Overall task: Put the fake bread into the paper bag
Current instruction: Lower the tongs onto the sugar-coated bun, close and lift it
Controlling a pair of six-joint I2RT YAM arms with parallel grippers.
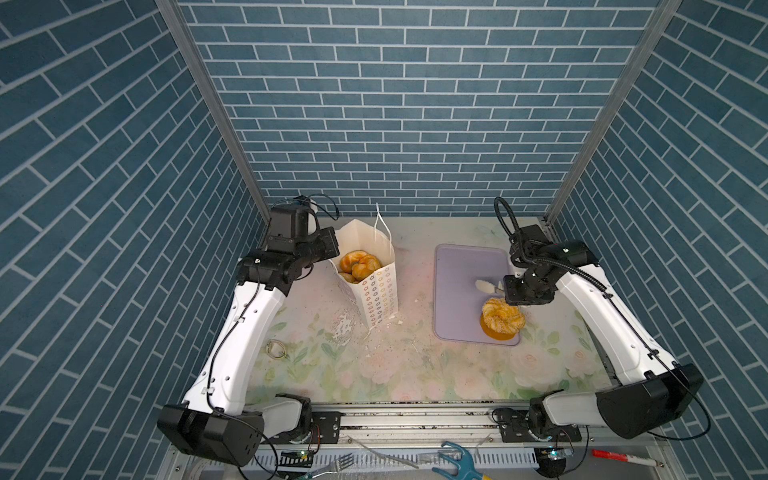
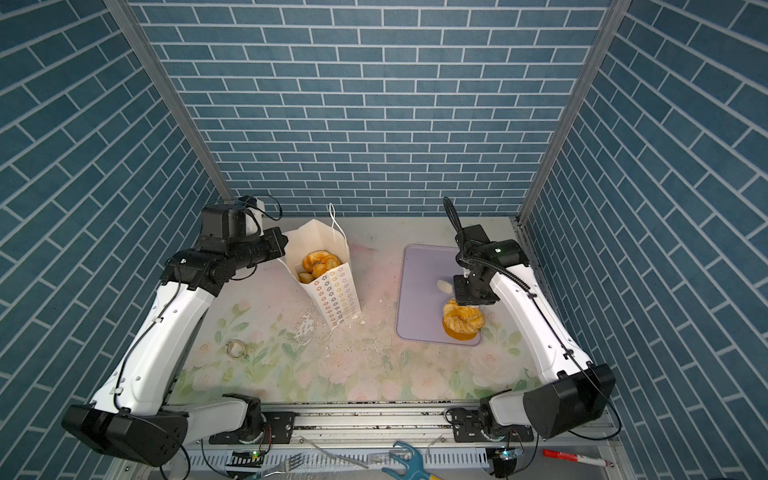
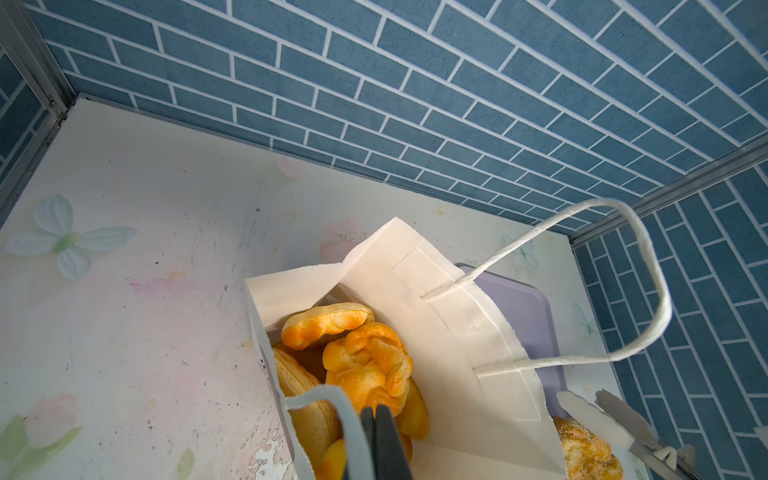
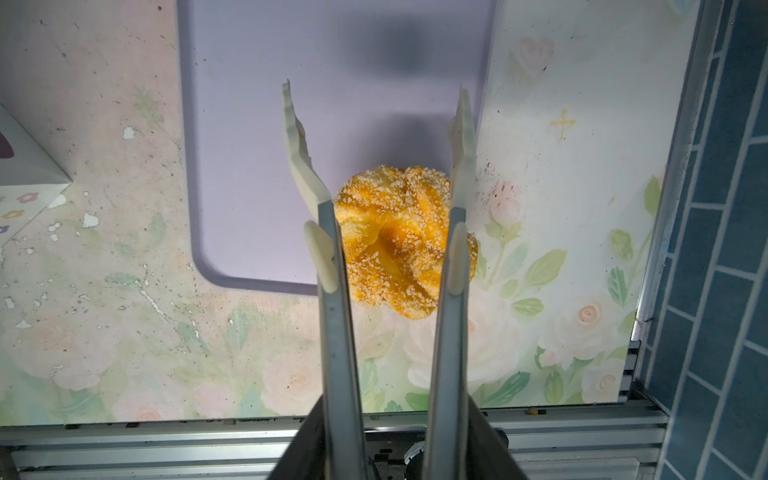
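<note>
sugar twist (image 4: pixel 401 243) at lower right of tray (image 1: pixel 461 270) | judged soft, light; to be squeezed at its sides | tongs (image 4: pixel 446 332) half open over it, nothing held

we counted one paper bag (image 1: pixel 378 295) with two cord handles (image 3: pixel 648 291). at least four pieces of fake bread (image 3: pixel 368 365) showed inside it; any deeper ones were hidden. one more piece, a sugar-speckled twist (image 4: pixel 399 241), sat outside it. there was one lavender tray (image 1: pixel 461 270) and one pair of tongs (image 4: pixel 332 311). we also counted one small metal ring (image 1: pixel 277 349), one fork (image 1: pixel 336 463), one blue tool (image 1: pixel 459 457) and one red marker (image 1: pixel 615 456). the white flakes (image 1: pixel 343 328) were too many to count.
</note>
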